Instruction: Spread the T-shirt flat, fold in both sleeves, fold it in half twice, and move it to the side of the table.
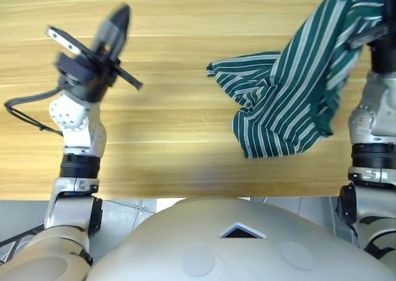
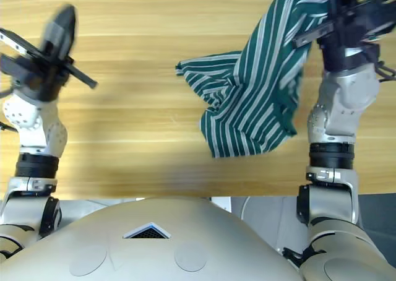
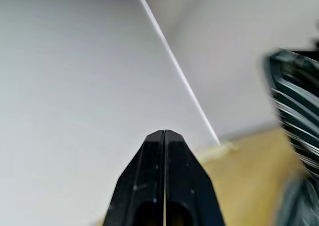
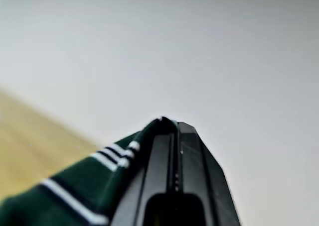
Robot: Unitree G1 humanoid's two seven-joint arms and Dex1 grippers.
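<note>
T-shirt (image 1: 284, 101) is not spread yet: it hangs as 1 crumpled bundle of green cloth w/ white stripes, so we judge the task is at its very beginning. 0 of the steps look done. Left to do: lay it flat, fold in the 2 sleeves, fold it in half 2 times, then move it to the side of the desk (image 1: 173, 138).

Right tool (image 4: 173, 122) is clenched on the T-shirt; in the right wrist view a striped fold comes out from between its fingers. This tool is lifted above the desk on the robot's right side, and the cloth falls from it down and toward the middle. The lower part is bunched, and 1 corner points to the centre of the desk. We cannot tell if this lower part rests on the wood or hangs just above it.

Left tool (image 3: 164, 134) is clenched w/ nothing inside, its 2 fingers pressed together. It is raised over the left part of the desk, well apart from the T-shirt. We think it must open and take a 2nd edge, so both arms can stretch the cloth.
</note>
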